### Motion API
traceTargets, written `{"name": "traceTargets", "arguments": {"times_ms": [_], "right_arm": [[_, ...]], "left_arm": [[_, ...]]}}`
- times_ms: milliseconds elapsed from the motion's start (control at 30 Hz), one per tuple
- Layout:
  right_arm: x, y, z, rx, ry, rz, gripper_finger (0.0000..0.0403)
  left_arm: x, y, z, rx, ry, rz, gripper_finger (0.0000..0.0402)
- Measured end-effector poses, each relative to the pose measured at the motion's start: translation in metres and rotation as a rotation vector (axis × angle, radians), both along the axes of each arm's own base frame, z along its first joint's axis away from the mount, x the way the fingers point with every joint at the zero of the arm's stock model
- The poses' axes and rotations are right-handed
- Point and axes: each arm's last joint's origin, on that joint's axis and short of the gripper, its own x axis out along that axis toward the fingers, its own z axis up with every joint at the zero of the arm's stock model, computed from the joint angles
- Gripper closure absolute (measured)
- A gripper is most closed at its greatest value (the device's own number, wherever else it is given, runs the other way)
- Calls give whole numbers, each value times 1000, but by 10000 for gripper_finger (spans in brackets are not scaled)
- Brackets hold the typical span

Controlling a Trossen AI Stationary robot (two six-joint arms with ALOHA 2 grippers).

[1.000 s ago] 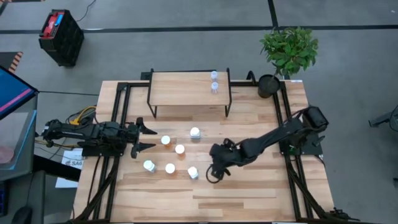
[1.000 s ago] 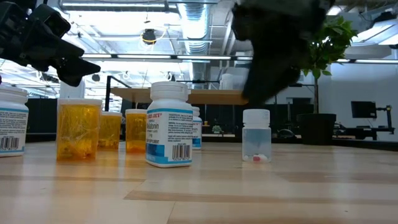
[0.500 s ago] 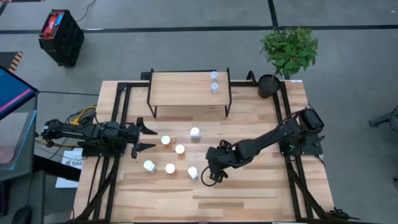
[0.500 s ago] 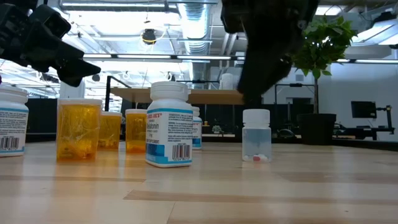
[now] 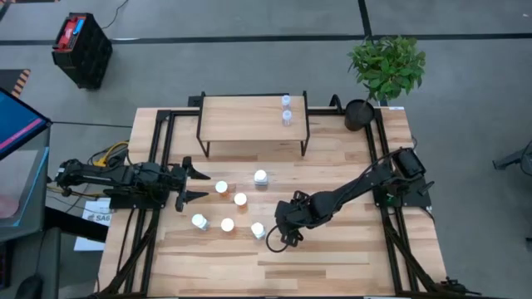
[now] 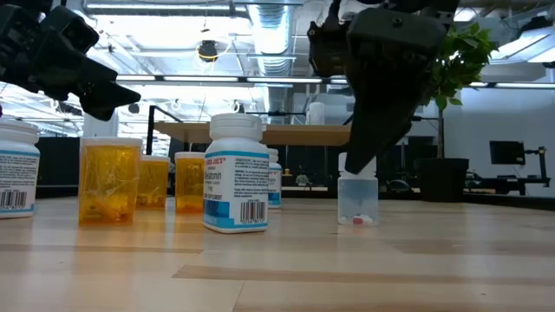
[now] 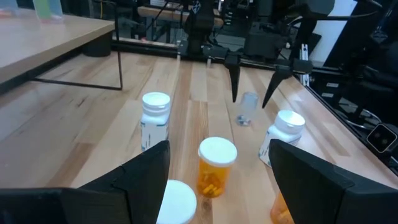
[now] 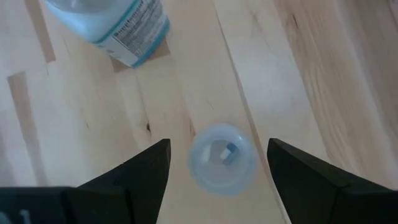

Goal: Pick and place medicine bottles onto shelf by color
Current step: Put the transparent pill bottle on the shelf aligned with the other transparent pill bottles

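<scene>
Clear bluish plastic bottle (image 8: 221, 158): upright on your wood-plank tabletop (image 5: 332, 257), just beside the white-capped white bottle (image 5: 258, 230).
Right gripper (image 8: 219, 163): directly above that clear bottle, fingers spread either side, not touching.
Left gripper (image 5: 193, 185): spread, well apart from it.

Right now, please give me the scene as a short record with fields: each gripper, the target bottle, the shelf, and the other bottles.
right gripper: open, above the table, fingers on either side of the clear bottle, not touching it
clear bottle: upright on the table, small pills inside
left gripper: open, waiting at the table's left side
shelf: two clear bottles standing at its right end
white bottles: three, upright on the table
orange bottles: three, upright on the table
</scene>
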Motion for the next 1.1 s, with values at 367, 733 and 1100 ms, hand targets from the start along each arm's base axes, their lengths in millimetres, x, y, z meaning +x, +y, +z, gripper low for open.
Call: {"name": "traceTargets", "arguments": {"times_ms": [367, 733, 1100], "right_arm": [[0, -4, 0, 21, 21, -21, 192], [7, -18, 10, 84, 37, -137, 287], [25, -54, 108, -17, 28, -309, 287]], "left_arm": [[0, 0, 0, 0, 1, 0, 140], [0, 0, 0, 0, 2, 0, 140], [0, 0, 0, 0, 1, 0, 140]]}}
